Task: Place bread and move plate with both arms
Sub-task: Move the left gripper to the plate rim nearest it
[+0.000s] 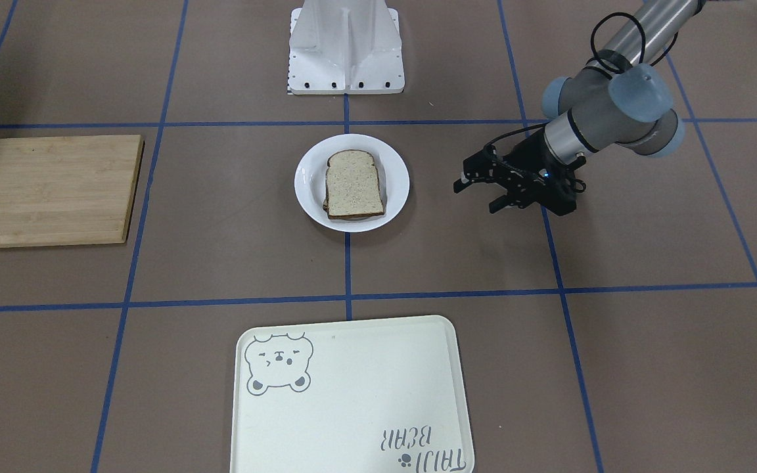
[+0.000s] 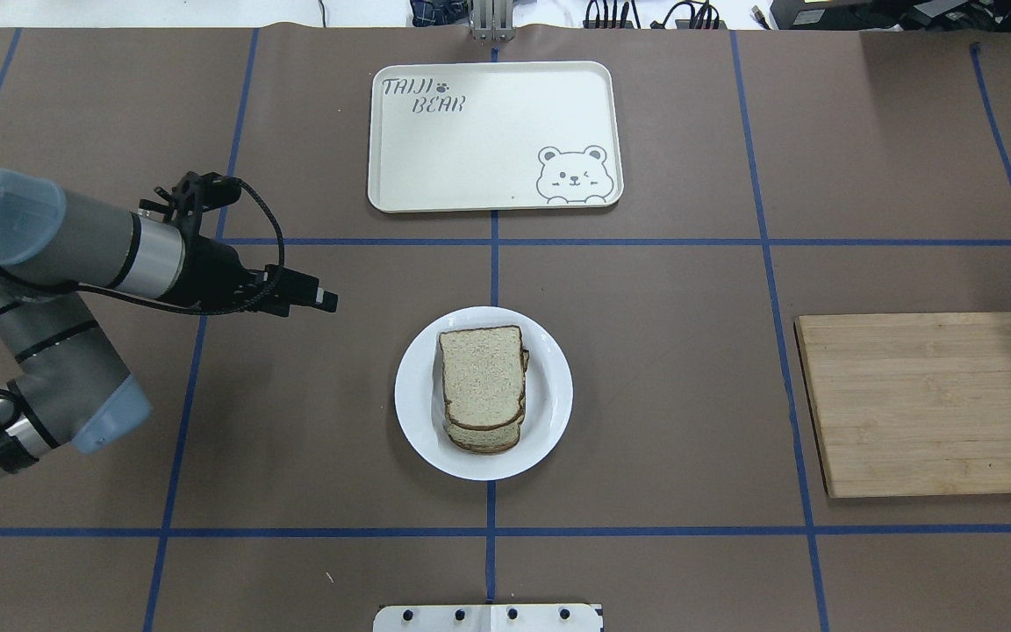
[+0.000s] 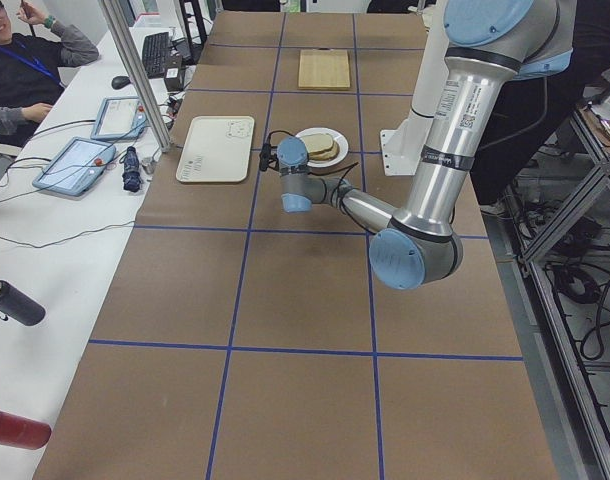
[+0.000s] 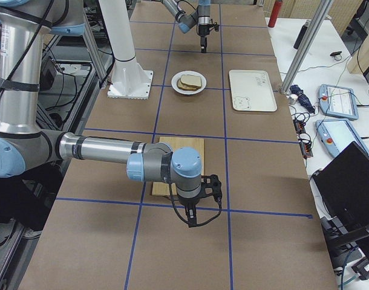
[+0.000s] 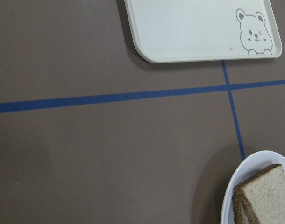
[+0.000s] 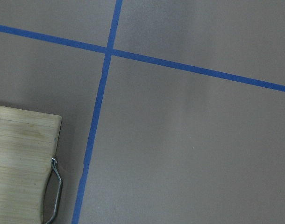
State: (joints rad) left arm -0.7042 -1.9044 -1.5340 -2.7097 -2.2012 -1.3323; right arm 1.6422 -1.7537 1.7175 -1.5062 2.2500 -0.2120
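A plain slice of bread [image 2: 481, 377] lies on top of a small stack of slices on the round white plate [image 2: 413, 395] at the table's middle. Both also show in the front view, the bread [image 1: 353, 184] on the plate [image 1: 306, 180]. My left gripper [image 1: 478, 196] hovers low beside the plate, apart from it, with its fingers spread, empty and pointing toward it. It also shows in the overhead view [image 2: 326, 300]. The left wrist view shows the plate's edge [image 5: 231, 205] and a corner of the bread [image 5: 268, 196]. My right gripper [image 4: 193, 217] shows only in the right side view, near the cutting board's end, and I cannot tell whether it is open or closed.
A cream bear tray [image 2: 488, 132] lies beyond the plate on the far side. A wooden cutting board [image 2: 931, 404] lies to the right, and its metal handle [image 6: 56, 186] shows in the right wrist view. The white robot base [image 1: 345, 46] stands on the near side of the plate.
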